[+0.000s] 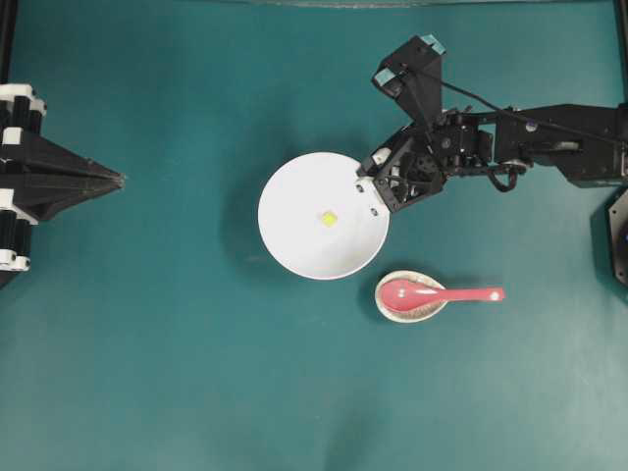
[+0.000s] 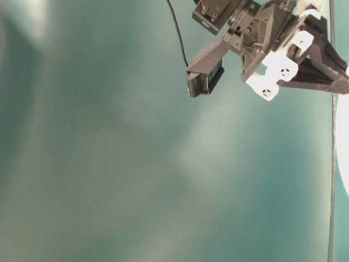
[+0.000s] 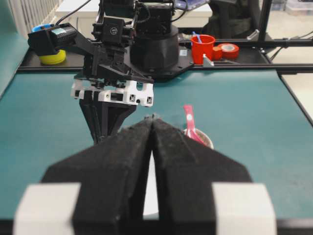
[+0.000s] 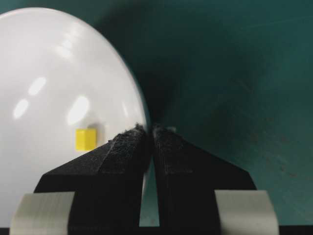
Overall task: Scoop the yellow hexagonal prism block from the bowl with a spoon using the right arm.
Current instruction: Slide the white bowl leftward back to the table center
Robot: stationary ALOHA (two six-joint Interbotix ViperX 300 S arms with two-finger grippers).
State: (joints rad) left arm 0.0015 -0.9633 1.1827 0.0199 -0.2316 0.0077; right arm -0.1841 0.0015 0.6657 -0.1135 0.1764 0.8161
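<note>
From my right wrist view, the right hand (image 4: 150, 129) has its fingers closed on the bowl's near rim, so I judge the step in hand is shifting the bowl by its rim, not scooping yet. The yellow hexagonal prism block (image 4: 85, 138) lies inside the bowl, close to its centre, just beyond my fingertips. The spoon (image 1: 432, 293) is outside the bowl, near its rim on the side toward my arm's base, with its scoop resting in a small speckled spoon rest (image 1: 392, 310) and its handle pointing away from the bowl. To fetch the spoon afterwards I should spread the fingers first, clear the bowl's rim without nudging it, and pinch the handle partway along. Far across the bowl, the left hand (image 3: 152, 120) sits parked, fingers together, well apart from it.
</note>
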